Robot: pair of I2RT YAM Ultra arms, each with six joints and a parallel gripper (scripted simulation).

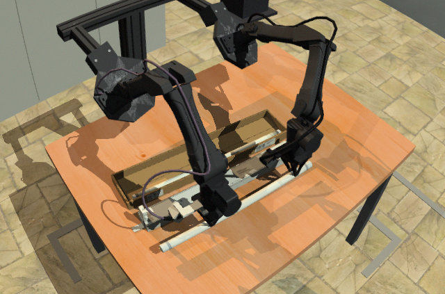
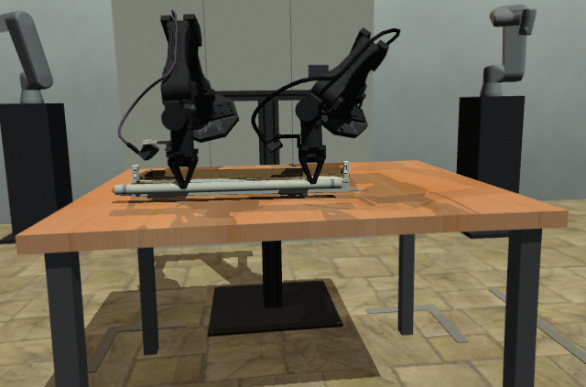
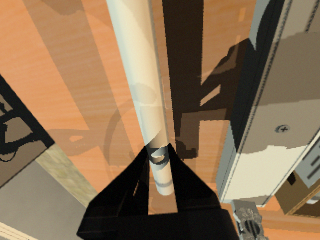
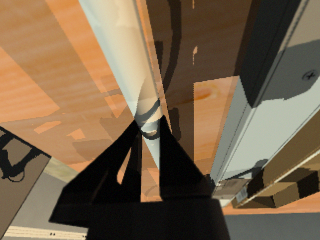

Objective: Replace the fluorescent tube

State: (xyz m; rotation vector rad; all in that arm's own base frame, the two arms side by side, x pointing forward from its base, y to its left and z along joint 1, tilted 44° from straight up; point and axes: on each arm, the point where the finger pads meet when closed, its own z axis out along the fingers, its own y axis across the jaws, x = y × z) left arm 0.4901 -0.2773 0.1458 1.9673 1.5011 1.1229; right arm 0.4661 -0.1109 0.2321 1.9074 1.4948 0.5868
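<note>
The left tool [image 1: 295,172] [image 2: 313,181] [image 3: 158,148] and right tool [image 1: 212,224] [image 2: 183,185] [image 4: 150,121] grip a white tube [image 1: 263,192] [image 2: 255,186] [image 3: 137,60] [image 4: 117,40] above the wooden desk [image 1: 323,219] [image 2: 293,225] [image 3: 65,60] [image 4: 30,65], its shadow beneath; two upright lampholders [image 2: 135,173] [image 2: 345,169] stand behind it, near its ends
</note>
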